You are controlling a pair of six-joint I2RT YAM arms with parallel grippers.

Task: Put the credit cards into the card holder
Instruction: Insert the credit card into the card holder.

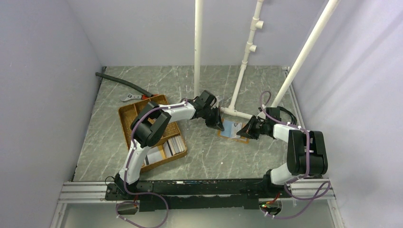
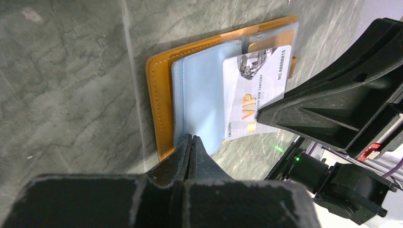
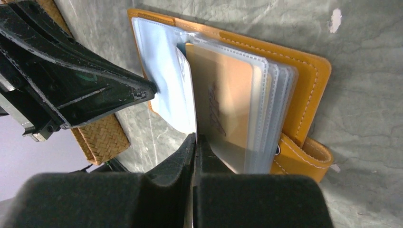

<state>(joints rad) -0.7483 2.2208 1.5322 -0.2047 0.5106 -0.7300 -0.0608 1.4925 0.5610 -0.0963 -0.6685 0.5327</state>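
The card holder is laid open on the table, its orange cover showing as a border round the pages. The left gripper is closed on nothing, and its tip is pressed on the holder's light-blue page near that page's edge. The right gripper is closed on 1 edge of a white credit card, which is held over the holder's clear sleeves. The 2 grippers are set on opposite sides of the holder, close together. Bare table is left on the holder's near side. A white pipe lies just behind the holder. A woven tray with further cards stands well to the holder's left.
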